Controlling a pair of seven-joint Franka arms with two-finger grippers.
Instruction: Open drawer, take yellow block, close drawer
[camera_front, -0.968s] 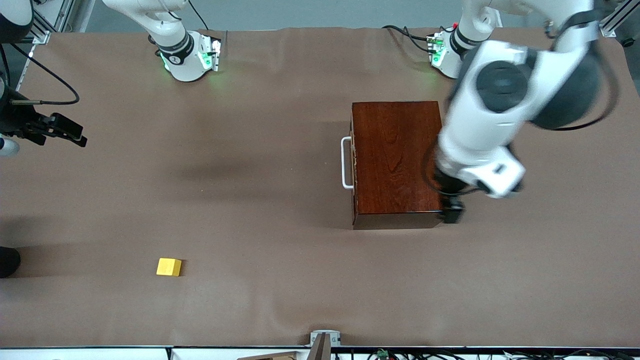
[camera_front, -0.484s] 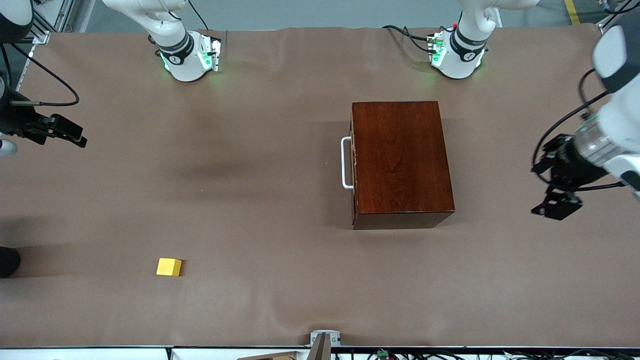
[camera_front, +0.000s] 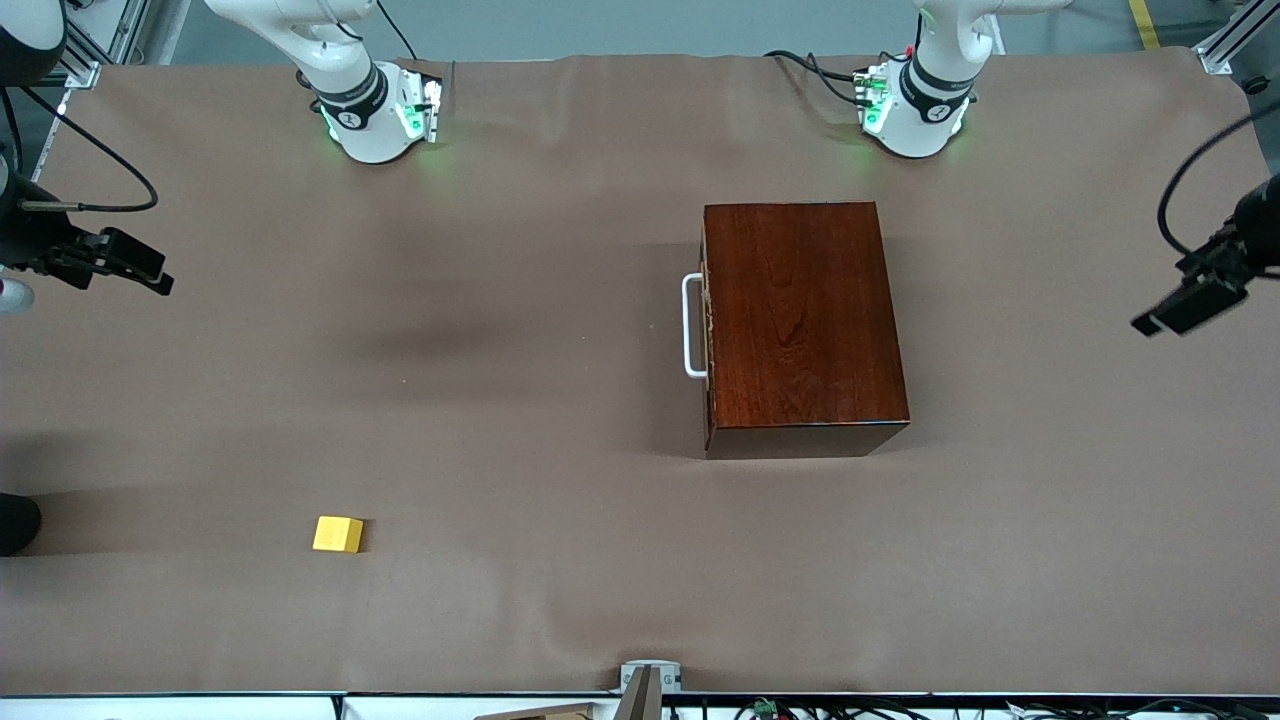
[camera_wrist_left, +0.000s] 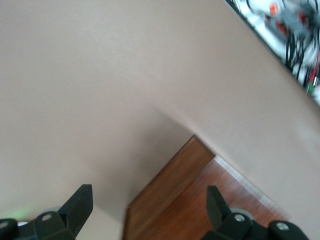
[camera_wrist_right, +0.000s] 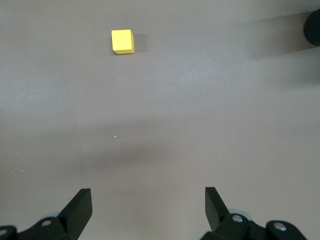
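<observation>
Drawer (camera_front: 693, 326): shut, in box (camera_front: 800, 320)
Block (camera_front: 338, 534): on worktop (camera_front: 500, 300), nearer the camera – toward right arm's end
Left claw (camera_front: 1190, 305): released – empty, over worktop edge
Right claw (camera_front: 125, 262): released, empty

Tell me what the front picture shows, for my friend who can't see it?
A dark wooden box sits on a brown table, its drawer shut with the white handle facing the right arm's end. A yellow block lies on the table, nearer the camera. The left gripper and right gripper wait over the table's ends.
</observation>
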